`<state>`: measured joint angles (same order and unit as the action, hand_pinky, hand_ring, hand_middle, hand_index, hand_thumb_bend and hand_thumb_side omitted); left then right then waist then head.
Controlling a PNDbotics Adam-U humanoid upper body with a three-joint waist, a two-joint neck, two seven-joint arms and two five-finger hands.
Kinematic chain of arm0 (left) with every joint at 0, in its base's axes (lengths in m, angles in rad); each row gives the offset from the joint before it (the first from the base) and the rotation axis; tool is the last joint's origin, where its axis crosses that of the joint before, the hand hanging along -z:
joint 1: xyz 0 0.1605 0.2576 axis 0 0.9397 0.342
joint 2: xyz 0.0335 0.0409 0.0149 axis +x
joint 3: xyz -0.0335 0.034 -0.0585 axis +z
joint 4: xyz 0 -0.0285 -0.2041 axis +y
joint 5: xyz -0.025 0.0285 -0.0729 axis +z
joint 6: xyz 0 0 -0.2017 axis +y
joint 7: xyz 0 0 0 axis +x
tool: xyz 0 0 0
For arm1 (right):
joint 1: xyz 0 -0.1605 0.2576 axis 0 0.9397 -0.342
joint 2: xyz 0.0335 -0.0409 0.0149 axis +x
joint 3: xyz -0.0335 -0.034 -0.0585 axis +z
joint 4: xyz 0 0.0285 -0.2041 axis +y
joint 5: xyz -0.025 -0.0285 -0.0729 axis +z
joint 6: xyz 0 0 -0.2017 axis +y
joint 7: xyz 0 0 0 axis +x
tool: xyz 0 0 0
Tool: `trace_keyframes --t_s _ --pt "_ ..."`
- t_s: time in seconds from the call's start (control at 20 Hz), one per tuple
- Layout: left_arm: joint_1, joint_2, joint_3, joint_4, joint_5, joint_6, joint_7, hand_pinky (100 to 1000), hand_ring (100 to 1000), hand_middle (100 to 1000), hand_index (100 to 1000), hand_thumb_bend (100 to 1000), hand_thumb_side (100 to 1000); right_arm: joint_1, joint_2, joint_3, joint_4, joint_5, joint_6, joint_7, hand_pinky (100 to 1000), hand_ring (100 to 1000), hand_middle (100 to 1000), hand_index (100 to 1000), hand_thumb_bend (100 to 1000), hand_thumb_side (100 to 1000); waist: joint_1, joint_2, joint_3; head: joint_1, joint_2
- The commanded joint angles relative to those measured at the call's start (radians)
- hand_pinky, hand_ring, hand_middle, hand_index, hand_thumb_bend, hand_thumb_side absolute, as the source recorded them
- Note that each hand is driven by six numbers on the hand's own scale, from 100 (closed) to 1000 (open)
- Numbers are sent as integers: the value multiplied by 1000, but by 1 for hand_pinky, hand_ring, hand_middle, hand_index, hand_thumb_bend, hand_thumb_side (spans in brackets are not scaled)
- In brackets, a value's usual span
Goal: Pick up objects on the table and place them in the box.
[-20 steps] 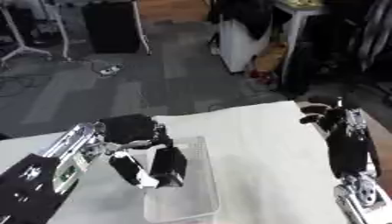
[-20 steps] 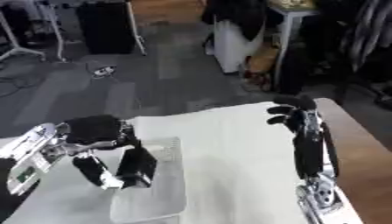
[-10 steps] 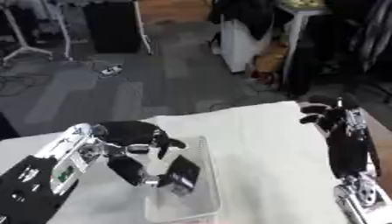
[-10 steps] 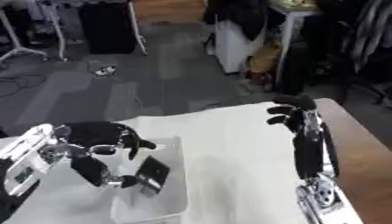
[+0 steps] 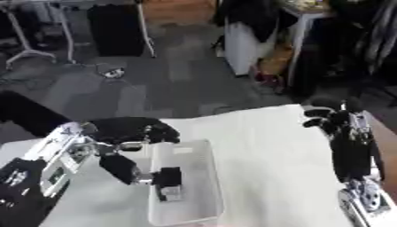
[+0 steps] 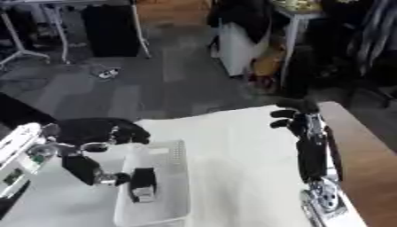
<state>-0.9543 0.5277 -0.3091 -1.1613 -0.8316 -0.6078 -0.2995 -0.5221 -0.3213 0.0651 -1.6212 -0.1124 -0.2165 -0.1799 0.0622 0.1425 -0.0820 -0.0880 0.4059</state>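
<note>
While inside box (image 5: pixel 203 155) walls — black object (image 5: pixel 168 181)

Box (image 5: pixel 194 177) at left of table (image 5: pixel 263 150), object (image 5: pixel 168 184) inside.
Left hand (image 5: pixel 128 133) just beside box's left wall, reaching over the rim toward the object. Right hand (image 5: pixel 333 117) well apart at table's right edge, near far corner. Floor and furniture behind.

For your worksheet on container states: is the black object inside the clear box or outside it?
Inside: the black object lies within the clear box walls, by the left hand.
</note>
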Motion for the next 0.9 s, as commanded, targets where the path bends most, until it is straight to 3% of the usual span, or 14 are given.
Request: trace_keyframes --t_s 0.05,0.1,0.15,0.2,0.25,0.3,0.4,0.5,0.7,0.9 --pt "10 42 68 -34 12 86 124 731 838 861 916 100 837 -2 -12 -10 -9 -1 -1 -3 548 622 659 709 201 1000 -6 -24 13 -9 -11" --pt "48 45 118 -54 67 170 229 859 890 891 952 100 843 4 -17 -14 -7 0 -1 -6 548 622 659 709 201 1000 -8 -26 25 -8 -11" --pt "68 52 117 -72 96 227 301 688 818 847 903 100 834 6 -19 -15 -6 1 -2 -7 548 622 659 709 201 1000 -9 -27 29 -6 -12" --pt "106 55 135 -101 143 283 377 764 853 869 929 100 840 8 -22 -17 -5 2 -2 -9 548 622 659 709 201 1000 -9 -27 37 -5 -14" --pt "115 61 126 -118 162 317 416 722 835 860 915 100 837 9 -22 -17 -4 2 -2 -10 548 622 659 709 202 1000 -9 -28 38 -3 -13" --pt "171 50 158 -146 207 357 472 652 799 834 887 100 834 9 -25 -20 -5 3 -4 -12 547 622 659 709 200 1000 -12 -25 53 -3 -15" --pt "263 31 193 -230 288 408 552 658 802 819 870 100 833 9 -27 -24 -5 3 -7 -17 547 622 660 709 233 1000 -14 -22 68 -5 -16" --pt "358 8 231 -307 355 457 607 614 776 822 873 100 835 9 -29 -28 -6 3 -10 -23 547 622 659 709 199 1000 -19 -19 85 -9 -14" --pt "486 -60 290 -445 419 481 654 597 762 814 849 100 836 16 -25 -42 -11 1 -18 -39 546 621 658 709 196 1000 -34 -11 109 -11 -16" --pt "538 -123 314 -541 444 476 657 591 756 812 845 100 839 20 -14 -50 -25 -2 -25 -51 546 619 658 708 194 1000 -48 3 116 -7 -13"
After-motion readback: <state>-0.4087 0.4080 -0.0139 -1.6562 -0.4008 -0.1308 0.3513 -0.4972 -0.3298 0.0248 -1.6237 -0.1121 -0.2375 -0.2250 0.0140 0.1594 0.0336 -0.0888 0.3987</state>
